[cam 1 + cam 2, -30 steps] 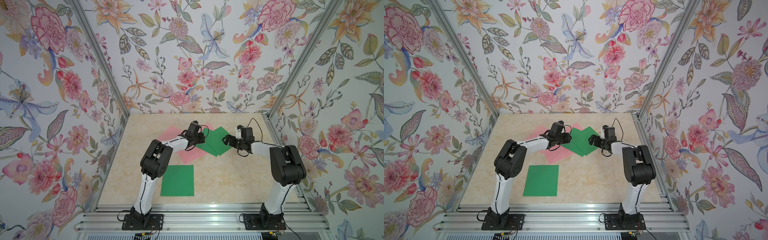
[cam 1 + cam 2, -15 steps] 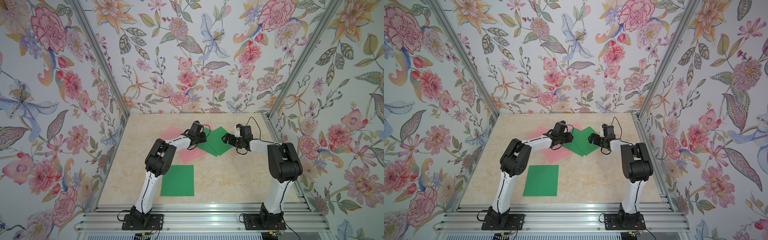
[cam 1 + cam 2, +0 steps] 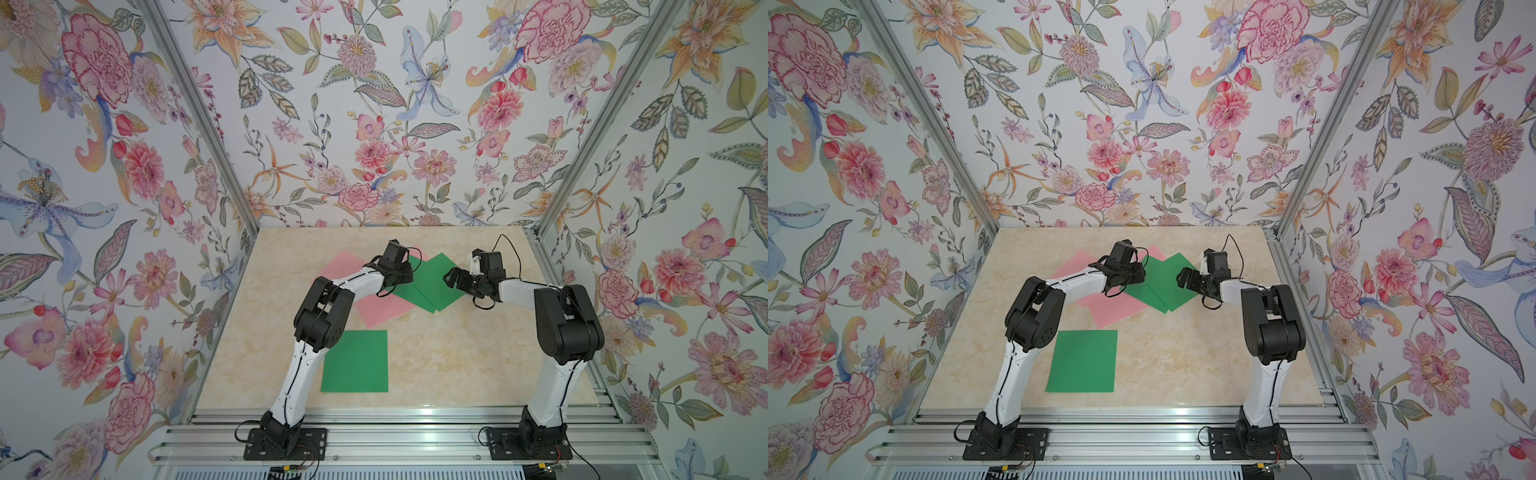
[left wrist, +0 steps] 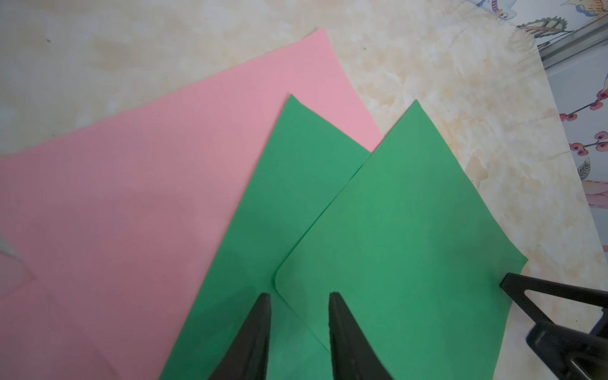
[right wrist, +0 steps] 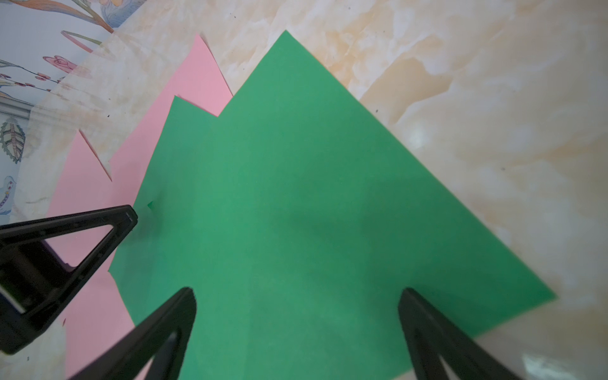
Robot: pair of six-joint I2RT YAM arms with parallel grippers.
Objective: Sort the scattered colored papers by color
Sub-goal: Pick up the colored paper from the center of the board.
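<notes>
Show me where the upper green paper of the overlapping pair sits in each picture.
In a top view: upper green paper, mid-table, rightmost overlapped sheet.
In a top view: same spot.
Left wrist: overlapping the other green paper.
Right wrist: fills most of the picture.
Shared landmark: pink paper corner peeking behind it.

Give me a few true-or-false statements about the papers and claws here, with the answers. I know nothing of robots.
1. One green sheet lies alone near the front edge of the table. True.
2. Every sheet is green. False: pink sheets lie there too.
3. The right claw stands wide open. True.
4. The two green sheets farther back lie under the pink ones. False: they lie on top of them.
5. The left claw is far from any paper. False: it is right over those two green sheets.
</notes>
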